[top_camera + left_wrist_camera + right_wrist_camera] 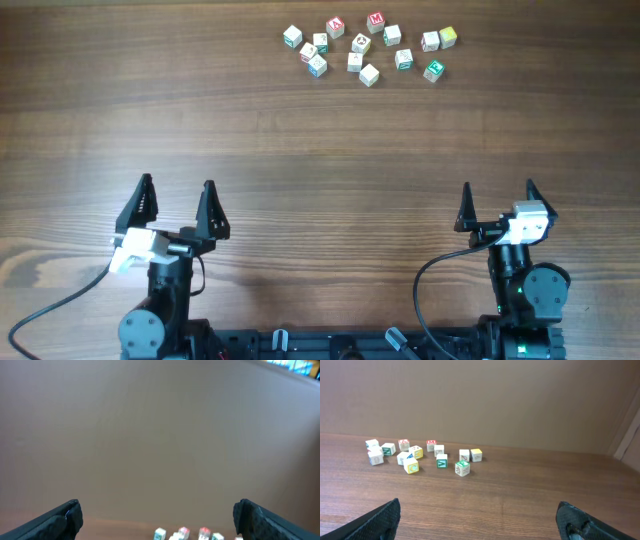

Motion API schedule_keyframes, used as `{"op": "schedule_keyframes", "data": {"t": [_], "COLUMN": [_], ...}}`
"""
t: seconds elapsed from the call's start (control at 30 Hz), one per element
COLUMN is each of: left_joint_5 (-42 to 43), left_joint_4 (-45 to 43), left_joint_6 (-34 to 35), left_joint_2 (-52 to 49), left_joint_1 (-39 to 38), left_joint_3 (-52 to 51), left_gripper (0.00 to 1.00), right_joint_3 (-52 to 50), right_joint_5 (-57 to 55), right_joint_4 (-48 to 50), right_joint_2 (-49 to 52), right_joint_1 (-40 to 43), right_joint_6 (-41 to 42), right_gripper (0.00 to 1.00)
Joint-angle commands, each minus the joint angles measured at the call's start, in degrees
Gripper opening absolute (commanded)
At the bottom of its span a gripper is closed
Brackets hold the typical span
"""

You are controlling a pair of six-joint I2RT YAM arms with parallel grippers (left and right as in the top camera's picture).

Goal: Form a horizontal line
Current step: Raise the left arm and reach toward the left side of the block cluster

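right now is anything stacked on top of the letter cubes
Nothing is on them: the letter cubes each sit singly on the wooden table, none stacked. Their bottom faces are hidden against the wood.

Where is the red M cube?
In the overhead view, the red M cube lies at the far edge of the cluster, just right of the red A cube.

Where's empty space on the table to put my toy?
Free: the wide bare table between the letter cubes and the left claw and right claw; also the far corners beside the cubes. Crowded: among the cubes.
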State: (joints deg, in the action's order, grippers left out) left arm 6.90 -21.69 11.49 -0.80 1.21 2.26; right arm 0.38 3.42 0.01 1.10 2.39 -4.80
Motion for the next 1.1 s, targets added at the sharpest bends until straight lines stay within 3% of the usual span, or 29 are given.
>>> {"op": "schedule_keyframes", "data": {"t": [0.0, 0.27, 0.6, 0.8, 1.07], "left_joint_5": [1.2, 1.2, 1.2, 1.4, 8.2], "left_joint_4": [-0.4, -1.1, -15.5, -15.9, -15.2], "left_joint_6": [1.4, 0.9, 1.0, 1.0, 1.5], "left_joint_2": [0.0, -9.3, -37.0, -51.2, -66.4], "left_joint_1": [-0.2, -0.2, -0.2, -0.2, -0.3], "left_joint_3": [4.8, 12.2, 26.5, 36.5, 47.5], "left_gripper": [1.0, 1.0, 1.0, 1.0, 1.0], "right_joint_3": [-0.1, -0.1, -0.1, -0.1, -0.1], "right_joint_5": [0.5, 0.5, 0.5, 0.5, 0.5], "right_joint_4": [0.1, 0.1, 0.1, 0.1, 0.1], "right_joint_2": [-0.6, -0.6, -0.6, -0.6, -0.6], "right_joint_1": [-0.3, -0.3, -0.3, -0.3, -0.3], "right_joint_6": [0.3, 0.3, 0.3, 0.3, 0.3], "right_gripper": [1.0, 1.0, 1.0, 1.0, 1.0]}}
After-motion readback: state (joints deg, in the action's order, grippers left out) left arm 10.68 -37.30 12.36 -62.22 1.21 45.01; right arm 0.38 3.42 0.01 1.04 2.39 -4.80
